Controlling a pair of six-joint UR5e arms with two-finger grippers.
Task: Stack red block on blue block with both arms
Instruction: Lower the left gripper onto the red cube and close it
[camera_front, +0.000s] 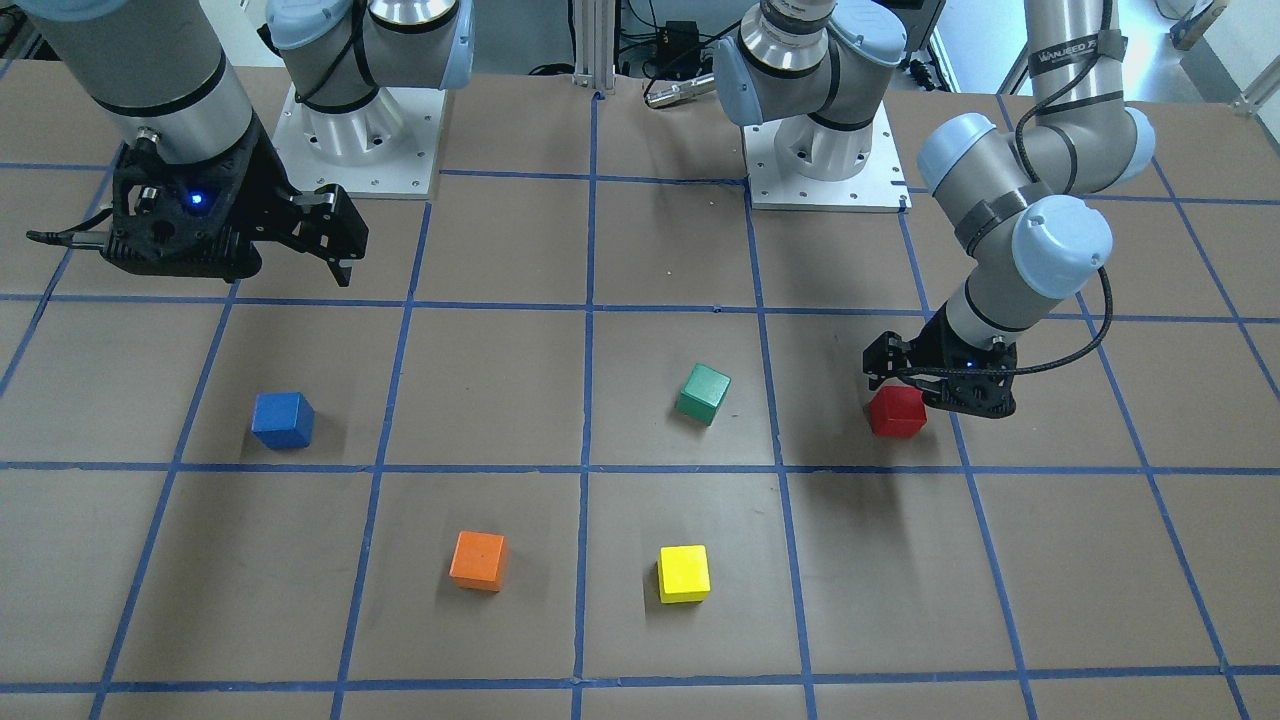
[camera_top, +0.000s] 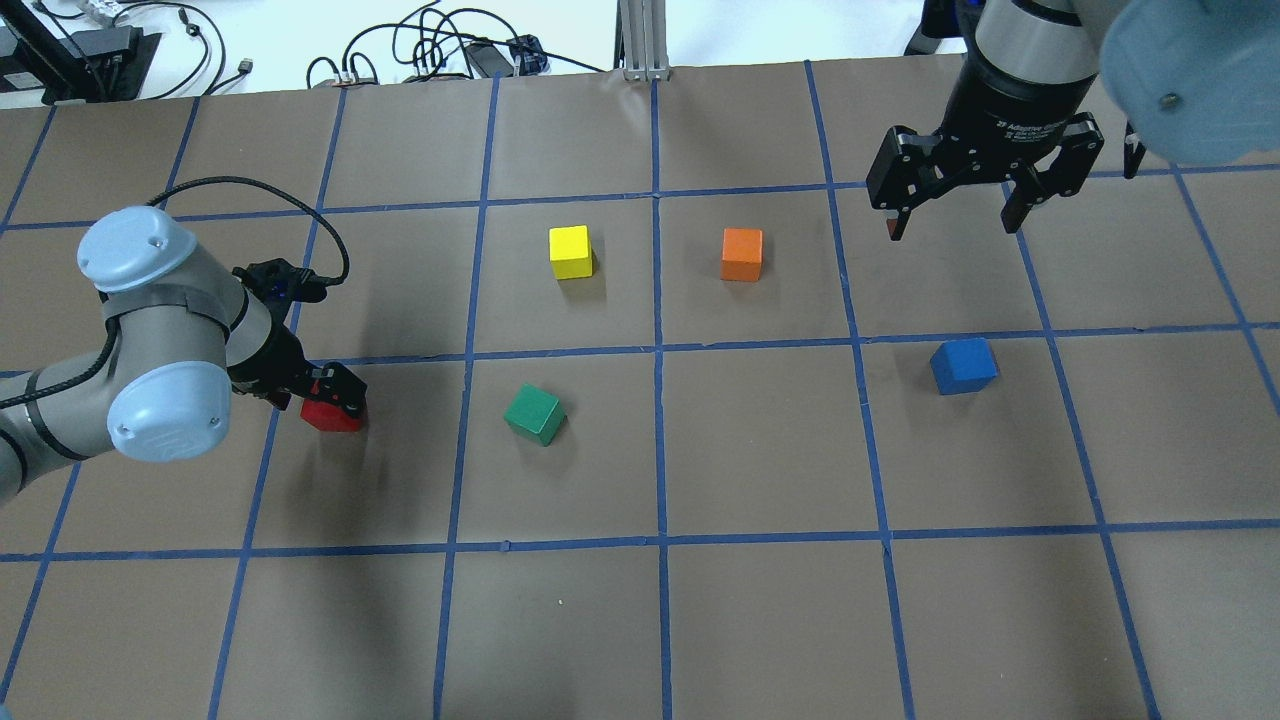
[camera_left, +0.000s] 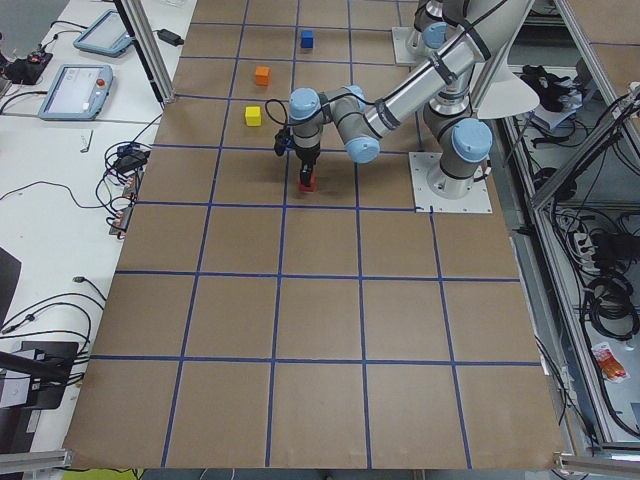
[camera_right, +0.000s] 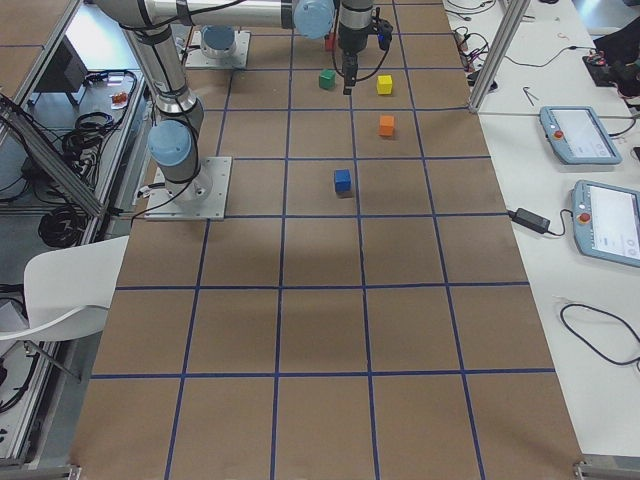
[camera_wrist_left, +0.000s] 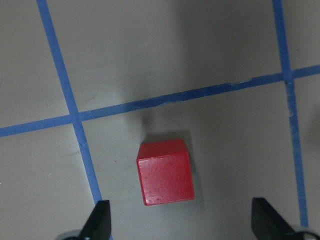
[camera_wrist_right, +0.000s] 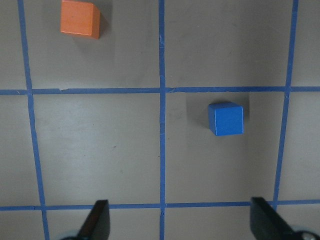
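Note:
The red block (camera_top: 328, 416) sits on the table at the left, but at the right in the front view (camera_front: 896, 412). My left gripper (camera_top: 335, 393) is low over it and open. In the left wrist view the red block (camera_wrist_left: 166, 172) lies between and just ahead of the spread fingertips (camera_wrist_left: 100, 222), untouched. The blue block (camera_top: 964, 365) rests alone on the right side, also in the right wrist view, but on the left in the front view (camera_front: 283, 419). My right gripper (camera_top: 955, 215) is open and empty, held high beyond the blue block.
A green cube (camera_top: 534, 414) sits tilted right of the red block. A yellow cube (camera_top: 570, 252) and an orange cube (camera_top: 741, 254) stand farther back in the middle. Both arm bases (camera_front: 360, 140) stand at the robot's edge of the table.

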